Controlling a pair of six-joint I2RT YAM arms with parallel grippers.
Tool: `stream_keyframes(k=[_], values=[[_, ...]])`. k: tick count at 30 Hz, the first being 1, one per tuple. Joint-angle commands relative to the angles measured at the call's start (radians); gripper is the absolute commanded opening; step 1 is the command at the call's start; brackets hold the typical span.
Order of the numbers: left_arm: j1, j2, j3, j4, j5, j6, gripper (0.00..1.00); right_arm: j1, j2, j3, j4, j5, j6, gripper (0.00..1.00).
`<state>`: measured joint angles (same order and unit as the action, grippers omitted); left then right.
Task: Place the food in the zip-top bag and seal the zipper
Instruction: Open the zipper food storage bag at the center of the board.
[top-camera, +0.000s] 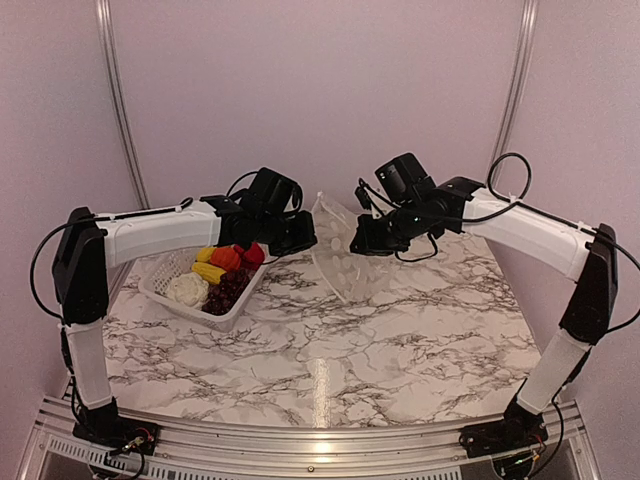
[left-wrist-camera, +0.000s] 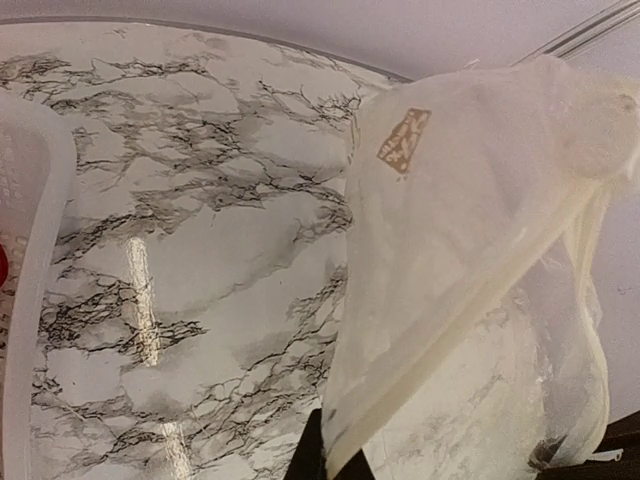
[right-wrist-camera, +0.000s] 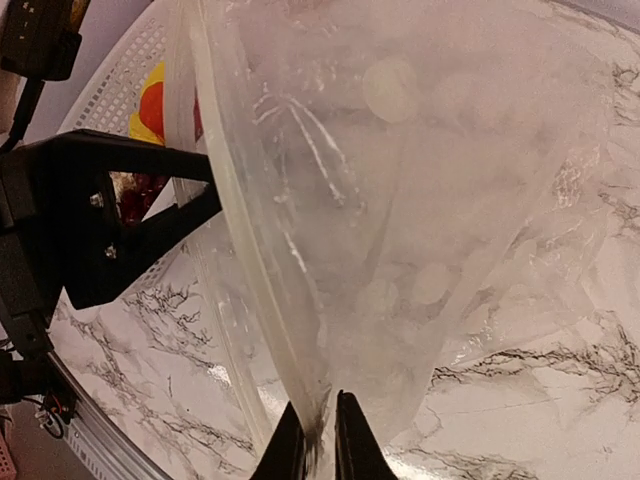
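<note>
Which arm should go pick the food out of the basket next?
Left, probably: both jaws pinch the zip-top bag, but the left arm is by the basket with the food, while the right arm is beyond the bag and could hold it.

Soft even light, glare streak on table (top-camera: 322, 388), wrist views perhaps blurred.

The marble table (top-camera: 330, 350) is overlooked from high behind its near edge. The zip-top bag (left-wrist-camera: 470, 250) is framed closely, from opposite sides, by both wrist cameras.

Clear zip-top bag (top-camera: 338, 250) held upright, toy food (top-camera: 215, 274) in white basket (top-camera: 158, 291)
</note>
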<state>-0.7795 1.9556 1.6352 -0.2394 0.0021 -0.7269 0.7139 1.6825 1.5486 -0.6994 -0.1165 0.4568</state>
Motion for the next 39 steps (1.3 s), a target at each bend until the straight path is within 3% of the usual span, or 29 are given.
stream_keyframes(k=[1,5,12,17,23,28,33,39], values=[[-0.019,-0.008,0.027,0.049,0.042,-0.032,0.00,-0.001,0.005,0.050,-0.019,0.047,0.004,0.17],[-0.023,-0.009,0.032,0.059,0.050,-0.066,0.00,0.000,0.036,0.093,-0.022,0.088,0.009,0.25],[-0.023,0.005,0.063,0.047,0.059,-0.084,0.00,0.006,0.067,0.157,-0.048,0.169,-0.039,0.26],[-0.023,0.012,0.080,0.032,0.055,-0.089,0.00,0.063,0.123,0.265,-0.100,0.169,-0.128,0.35],[-0.023,0.014,0.089,0.027,0.059,-0.094,0.00,0.073,0.187,0.311,-0.138,0.221,-0.145,0.35],[-0.023,0.008,0.086,0.023,0.059,-0.091,0.00,0.073,0.198,0.325,-0.169,0.333,-0.121,0.24],[-0.023,0.002,0.077,0.023,0.063,-0.088,0.00,0.063,0.202,0.312,-0.188,0.383,-0.107,0.24],[-0.022,0.002,0.061,0.015,0.074,-0.088,0.00,0.042,0.167,0.320,-0.181,0.436,-0.104,0.03]])
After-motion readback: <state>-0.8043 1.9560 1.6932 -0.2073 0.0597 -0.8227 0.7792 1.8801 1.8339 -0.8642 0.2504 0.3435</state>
